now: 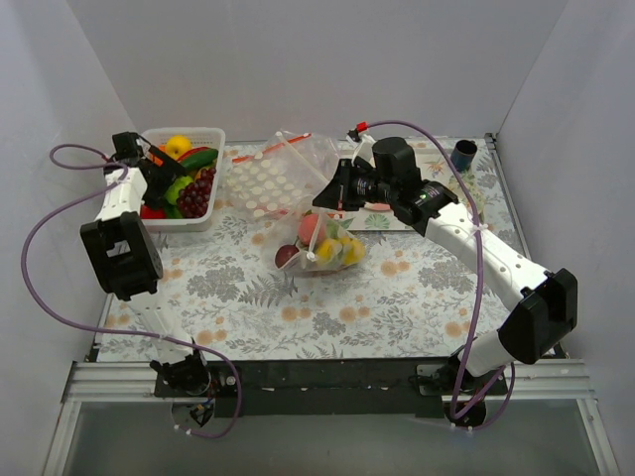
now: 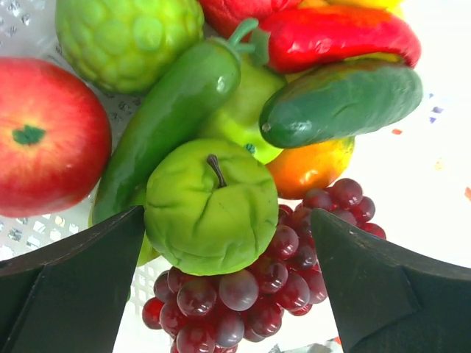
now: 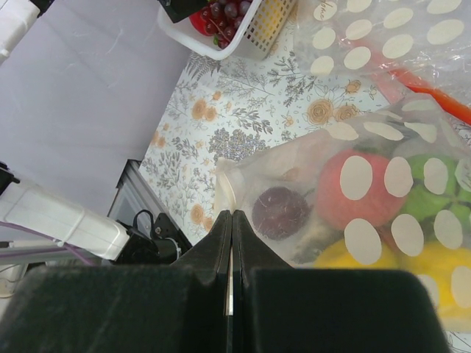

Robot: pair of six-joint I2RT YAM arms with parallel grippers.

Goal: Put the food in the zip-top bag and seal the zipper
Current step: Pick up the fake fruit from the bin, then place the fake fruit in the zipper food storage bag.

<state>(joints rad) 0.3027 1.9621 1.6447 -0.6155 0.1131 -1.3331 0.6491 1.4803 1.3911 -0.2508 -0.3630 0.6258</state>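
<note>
Hovering left hand (image 2: 227,215) spread over the basket (image 1: 185,224); right hand (image 3: 232,217) shut at the zip-top bag (image 1: 266,180)

The left hand's two fingers (image 2: 70,287) stand wide apart and hold nothing. Straight between them sits a green apple (image 2: 210,213), stem up, resting on purple grapes (image 2: 243,294). Crowding it are a green chilli (image 2: 173,110), slanting from lower left to upper right in the wrist view, a dark cucumber (image 2: 342,99), a red pepper (image 2: 331,33) and an orange round (image 2: 309,168). A red apple (image 2: 44,136) and a bumpy green fruit (image 2: 125,37) lie to one side. All of these sit in the white basket at the far left of the counter (image 1: 248,307).

The right hand's fingers are pressed together, their tips at a corner of the bag's filled end. Whether any film is caught between them cannot be told. Through the dotted plastic show a red round (image 3: 353,187), a dark round (image 3: 280,212), a green round (image 3: 434,193) and a yellow round (image 3: 434,272).

The bag lies mid-counter, just right of the basket, with its long axis running from far left to near right. Its flat, empty part and the red zipper (image 1: 263,154) point far-left toward the basket, and the filled end lies nearer. The right arm (image 1: 466,233) reaches in from the right, above the bag's right side. A blue cup (image 1: 463,154) stands at the far right, well apart.
</note>
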